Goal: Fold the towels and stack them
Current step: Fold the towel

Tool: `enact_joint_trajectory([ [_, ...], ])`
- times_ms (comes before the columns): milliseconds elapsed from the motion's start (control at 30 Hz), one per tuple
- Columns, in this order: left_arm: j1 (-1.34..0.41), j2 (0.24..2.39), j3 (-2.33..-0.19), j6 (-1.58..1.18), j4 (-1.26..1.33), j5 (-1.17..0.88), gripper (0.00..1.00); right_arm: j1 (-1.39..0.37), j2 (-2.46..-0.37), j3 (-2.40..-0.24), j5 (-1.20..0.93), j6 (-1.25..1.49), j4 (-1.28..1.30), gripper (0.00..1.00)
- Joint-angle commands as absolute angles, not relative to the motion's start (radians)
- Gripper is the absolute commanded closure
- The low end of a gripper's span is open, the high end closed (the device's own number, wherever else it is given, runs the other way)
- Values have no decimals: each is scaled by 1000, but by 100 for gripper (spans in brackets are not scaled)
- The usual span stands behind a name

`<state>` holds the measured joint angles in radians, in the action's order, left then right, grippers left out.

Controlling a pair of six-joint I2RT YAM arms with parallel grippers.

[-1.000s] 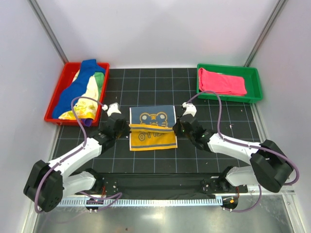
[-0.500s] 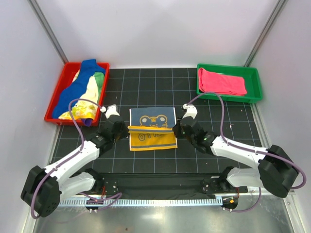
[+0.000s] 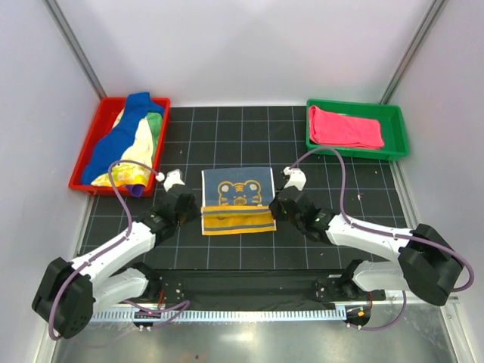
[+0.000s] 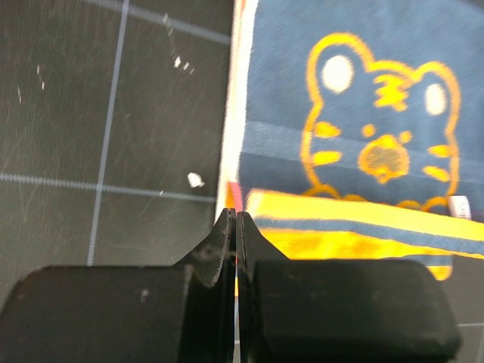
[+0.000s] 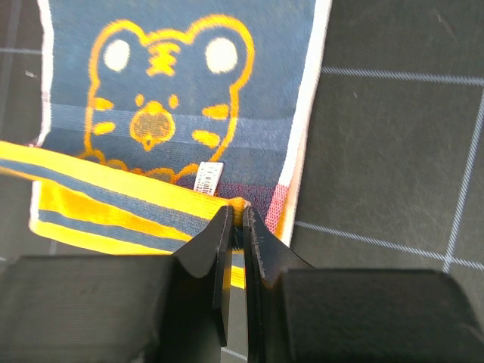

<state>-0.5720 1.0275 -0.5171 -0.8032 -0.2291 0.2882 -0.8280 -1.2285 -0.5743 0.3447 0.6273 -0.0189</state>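
At mid-mat, the tiger towel (image 3: 237, 198) lies flat between the two arms, blue side up, with a yellow-edged flap being doubled over from its far end. The flap's held edge has come nearer the bases in the last second. The yellow band is now a narrow strip, its lettering is gone from sight, and the whole tiger face is uncovered. The towel's far and near limits have not shifted. That looks like the fold being brought down toward the near edge to complete it, so this towel is not yet halved.

The left gripper (image 3: 198, 209) is closed tight on the flap's left corner, and its wrist view shows only a sliver of cloth between the jaws. The right gripper (image 3: 274, 206) is likewise pinched on the right corner, just beside the small label.

A pink towel (image 3: 345, 127) lies in the green tray (image 3: 397, 121). A loose heap (image 3: 130, 144) waits in the red tray (image 3: 83, 162).
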Motion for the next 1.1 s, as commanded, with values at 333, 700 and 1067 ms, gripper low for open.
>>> enact_joint_trajectory([
  [333, -583, 1095, -472, -848, -181, 276, 98, -844, -1315, -514, 356, 681, -98, 94],
  [700, -584, 1083, -572, -801, -206, 232, 73, -845, -1194, -503, 367, 680, -48, 69],
  [1067, -684, 1324, -715, -802, -202, 238, 76, -847, -1132, -523, 397, 664, 32, 59],
])
